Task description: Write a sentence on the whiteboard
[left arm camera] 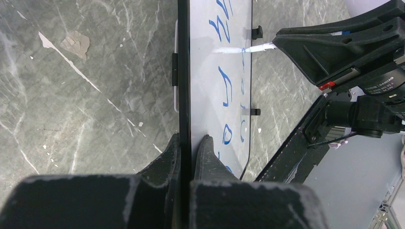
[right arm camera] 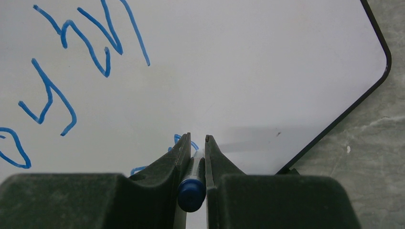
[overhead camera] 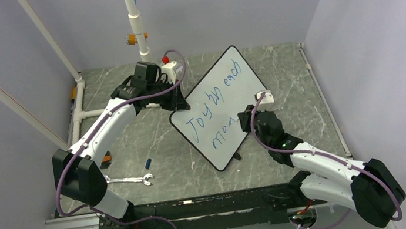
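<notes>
Board: I see the whiteboard (overhead camera: 239, 71) mid-table, turned diagonally.
Left gripper (left arm camera: 191, 139): clenched on the board's left rim.
Right gripper (right arm camera: 197, 140): grasping a blue marker (right arm camera: 192, 191), tip at the sentence's (overhead camera: 211, 104) lower line.
Room: the wrench (overhead camera: 129, 179) lies left, well apart from the rim.

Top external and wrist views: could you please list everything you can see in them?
whiteboard: one, white with a black rim, mid-table, angled
sentence: two lines, blue handwriting, on the whiteboard
marker: one, blue, between the right gripper's fingers, pointing at the board
wrench: one, silver, on the table near the left arm's base
small blue piece: one, on the table beside the wrench; perhaps a cap
pipes: white, back left
table: one, grey marbled
left gripper: one, black, shut on the whiteboard's edge
right gripper: one, black, shut on the marker
</notes>
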Available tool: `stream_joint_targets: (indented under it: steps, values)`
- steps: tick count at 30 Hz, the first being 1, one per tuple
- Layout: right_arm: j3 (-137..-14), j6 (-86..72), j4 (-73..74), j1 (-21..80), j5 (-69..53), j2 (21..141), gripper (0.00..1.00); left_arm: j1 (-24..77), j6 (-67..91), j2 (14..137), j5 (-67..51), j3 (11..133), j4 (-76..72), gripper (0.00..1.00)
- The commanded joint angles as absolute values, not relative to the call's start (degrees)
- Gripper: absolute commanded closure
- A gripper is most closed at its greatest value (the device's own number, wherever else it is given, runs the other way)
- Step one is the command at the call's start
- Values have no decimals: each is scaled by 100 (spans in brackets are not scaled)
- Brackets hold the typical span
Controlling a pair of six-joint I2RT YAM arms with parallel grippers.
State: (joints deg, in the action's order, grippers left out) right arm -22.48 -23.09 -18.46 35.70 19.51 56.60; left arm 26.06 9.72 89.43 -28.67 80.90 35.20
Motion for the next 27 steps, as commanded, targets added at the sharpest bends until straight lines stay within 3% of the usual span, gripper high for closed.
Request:
stream_joint_targets:
  steps: [1,12,27]
  values:
    - [-2145,-2374,-1543,3580,1922,5524,100,2522,-149,9004,-940,8112,3738,100]
    - [-2546,-2131,-1365,3549,2106,5203,100,2521,-149,8982,-931,8112,3741,100]
    - [-2858,-2155,-1816,3104,1650,5676,100,2518,-165,9005,-901,8112,3745,100]
